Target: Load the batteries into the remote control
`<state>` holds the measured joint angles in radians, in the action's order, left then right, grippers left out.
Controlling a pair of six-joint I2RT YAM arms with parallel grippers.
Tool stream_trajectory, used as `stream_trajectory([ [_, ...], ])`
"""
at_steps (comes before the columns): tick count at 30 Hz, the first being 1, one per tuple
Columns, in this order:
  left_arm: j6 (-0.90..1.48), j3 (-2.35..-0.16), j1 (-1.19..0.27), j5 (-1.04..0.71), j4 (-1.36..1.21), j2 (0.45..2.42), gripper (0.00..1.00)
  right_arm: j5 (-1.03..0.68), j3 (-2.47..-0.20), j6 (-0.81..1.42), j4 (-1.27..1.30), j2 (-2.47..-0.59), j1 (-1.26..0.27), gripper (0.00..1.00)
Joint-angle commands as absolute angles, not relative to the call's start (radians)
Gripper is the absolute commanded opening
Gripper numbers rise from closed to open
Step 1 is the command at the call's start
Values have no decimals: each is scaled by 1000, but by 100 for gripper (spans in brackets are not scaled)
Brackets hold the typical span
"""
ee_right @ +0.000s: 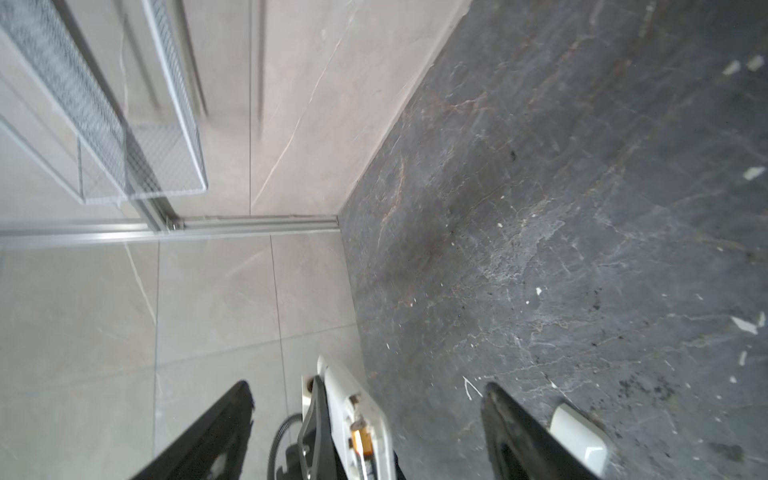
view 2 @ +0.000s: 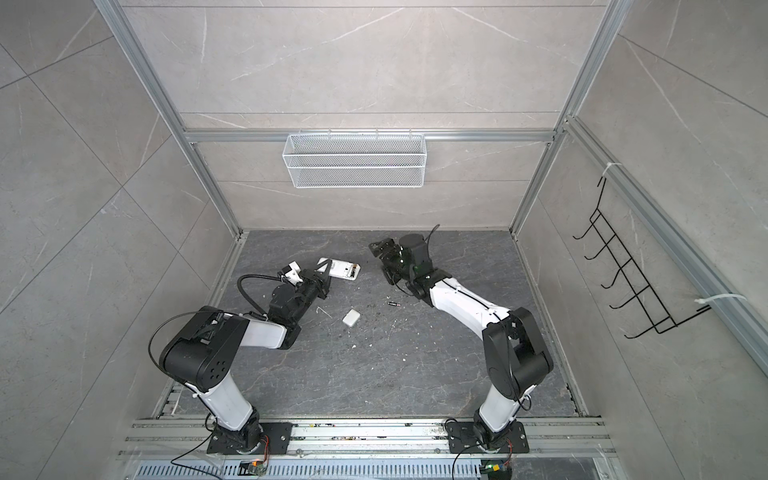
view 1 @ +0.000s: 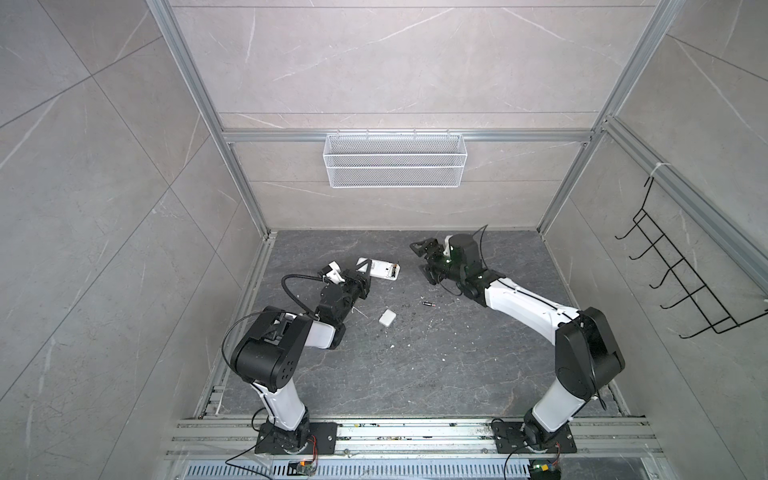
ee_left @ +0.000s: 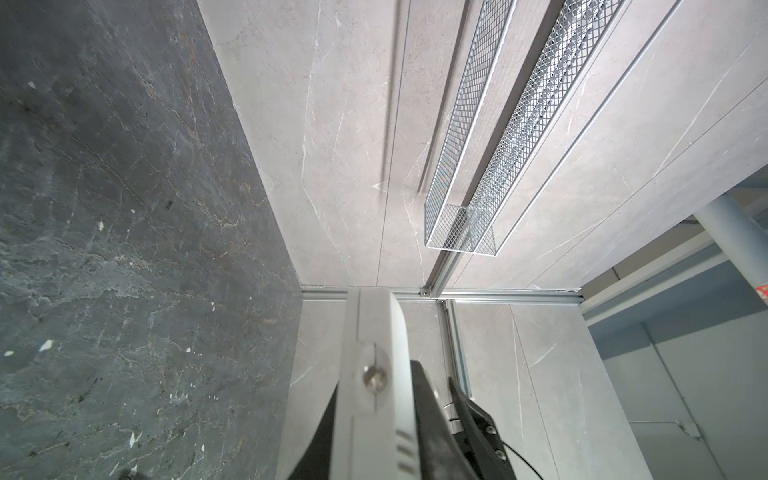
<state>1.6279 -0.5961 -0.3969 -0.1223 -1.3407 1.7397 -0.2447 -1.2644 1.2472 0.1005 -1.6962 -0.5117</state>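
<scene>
Half done, by my reading: left claw (view 1: pixel 362 270) grips the remote control (view 1: pixel 384 270) tilted near the back edge of the surface (view 1: pixel 415 374), a seated battery (ee_right: pixel 359 436) apparently in its bay; right claw (view 1: pixel 419 258) wide, empty; second battery (view 1: pixel 428 304) and cover (view 1: pixel 387 318) lie loose mid-surface, uninstalled.

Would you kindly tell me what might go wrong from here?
1. The left gripper has its jaws shut on only one end of the remote control, so a push on it may pivot it or work it loose.
2. The battery on the table is round; the open right gripper could set it rolling.
</scene>
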Motion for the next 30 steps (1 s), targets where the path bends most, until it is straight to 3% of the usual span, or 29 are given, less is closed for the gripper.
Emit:
stream_trajectory([
  [1,1661,-625,-399,-179,-1416,1712,0,-374,-1294,995,-103,-1672,-530,86],
  [9,1666,-636,-402,-171,-1415,1707,0,-432,-1325,1058,-10,-1733,-565,83],
  [20,1666,-654,-403,-178,-1416,1715,0,-425,-1302,1116,54,-1741,-565,49],
  [26,1666,-662,-406,-176,-1416,1714,0,-422,-1308,1130,64,-1751,-568,41],
  [30,1667,-666,-408,-176,-1416,1712,0,-419,-1312,1136,69,-1754,-570,40],
])
